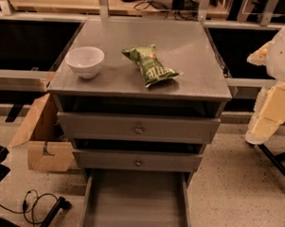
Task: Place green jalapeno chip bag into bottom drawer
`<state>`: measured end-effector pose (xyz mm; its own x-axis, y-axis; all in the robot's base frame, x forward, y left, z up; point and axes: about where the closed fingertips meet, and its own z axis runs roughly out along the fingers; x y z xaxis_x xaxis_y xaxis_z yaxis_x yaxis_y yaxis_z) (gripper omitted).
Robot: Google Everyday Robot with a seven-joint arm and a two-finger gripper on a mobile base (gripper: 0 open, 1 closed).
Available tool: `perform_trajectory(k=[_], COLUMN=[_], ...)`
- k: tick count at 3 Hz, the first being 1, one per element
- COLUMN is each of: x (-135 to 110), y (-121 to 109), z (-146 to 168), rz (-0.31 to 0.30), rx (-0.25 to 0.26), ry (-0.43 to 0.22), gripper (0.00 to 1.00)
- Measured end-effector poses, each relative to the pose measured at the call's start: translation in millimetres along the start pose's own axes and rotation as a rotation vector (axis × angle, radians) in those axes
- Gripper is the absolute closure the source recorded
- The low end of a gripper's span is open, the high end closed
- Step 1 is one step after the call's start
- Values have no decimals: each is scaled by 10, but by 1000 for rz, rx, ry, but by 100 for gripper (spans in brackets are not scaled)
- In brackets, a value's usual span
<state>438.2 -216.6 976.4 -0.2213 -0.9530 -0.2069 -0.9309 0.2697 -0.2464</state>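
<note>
The green jalapeno chip bag lies flat on top of the grey cabinet, right of centre. The bottom drawer is pulled out toward me at the foot of the cabinet, and its flat grey floor is bare. My gripper is the pale cream and white shape at the right edge of the view. It is off the cabinet's right side, well above the top, and well apart from the bag.
A white bowl stands on the cabinet top at the left. The two upper drawers with round knobs are slightly pulled out. A cardboard box sits on the floor at the left, with cables near it. Black legs stand at the right.
</note>
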Motion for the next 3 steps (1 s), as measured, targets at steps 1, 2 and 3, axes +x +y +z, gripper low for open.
perform_trajectory(k=[1, 2, 3], x=[0, -109, -441], y=[0, -258, -719], z=[0, 113, 331], rz=[0, 31, 89], rx=[0, 27, 50], ry=[0, -106, -301], gripper=[0, 0, 0])
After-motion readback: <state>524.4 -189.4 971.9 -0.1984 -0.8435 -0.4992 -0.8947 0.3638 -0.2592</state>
